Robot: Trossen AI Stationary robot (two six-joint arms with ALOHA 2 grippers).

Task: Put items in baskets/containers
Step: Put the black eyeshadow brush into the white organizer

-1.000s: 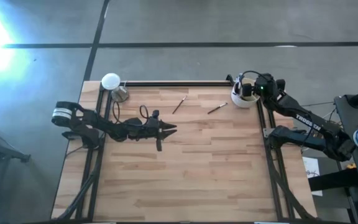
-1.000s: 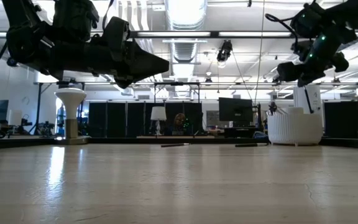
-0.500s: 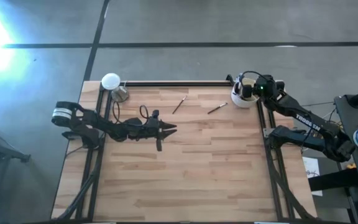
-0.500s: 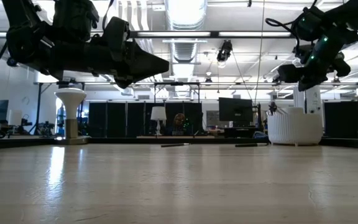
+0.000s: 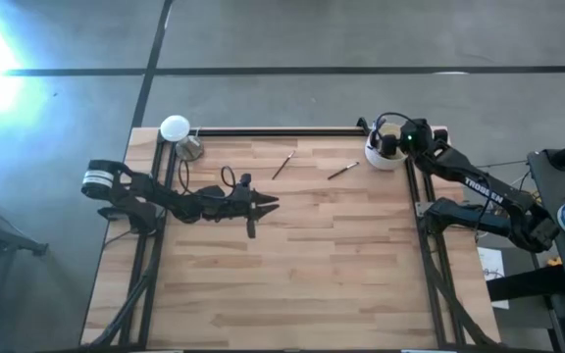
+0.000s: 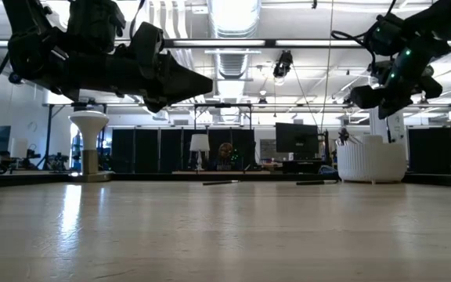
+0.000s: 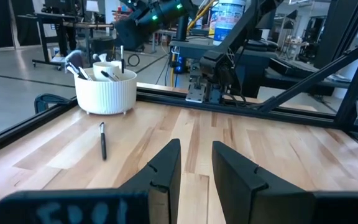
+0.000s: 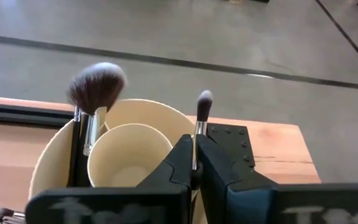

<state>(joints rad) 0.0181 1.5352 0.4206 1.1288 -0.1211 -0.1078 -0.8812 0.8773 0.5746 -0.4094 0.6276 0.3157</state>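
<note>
The cream-white ribbed cup (image 5: 382, 156) stands by the table's far right corner, with a fluffy-headed brush (image 8: 97, 84) and other brushes upright in it. My right gripper (image 8: 194, 163) hovers over the cup (image 8: 129, 155), shut on a thin brush (image 8: 202, 102). Two more brushes (image 5: 282, 166) (image 5: 342, 171) lie flat on the table, left of the cup. My left gripper (image 5: 266, 202) waits open above the table's left half, pointing toward the right edge (image 7: 196, 163). My right gripper pinches the thin brush's handle (image 8: 195, 142) between its two fingers, and the handle runs along them. The bristle end (image 8: 204, 98) sticks out past the fingertips. The brush reaches down into the cup, hanging about upright (image 7: 122, 57) as the left wrist view shows it.
A flat white disc on a grey stand (image 5: 177, 131) stands at the far left corner. Black rails edge the table's far side and both ends (image 5: 273, 131). Bare wood lies across the middle and near part (image 5: 292, 275).
My right gripper has shifted and tipped slightly above the cup, staying shut on the thin brush. The left arm and the brushes on the table have kept still.
</note>
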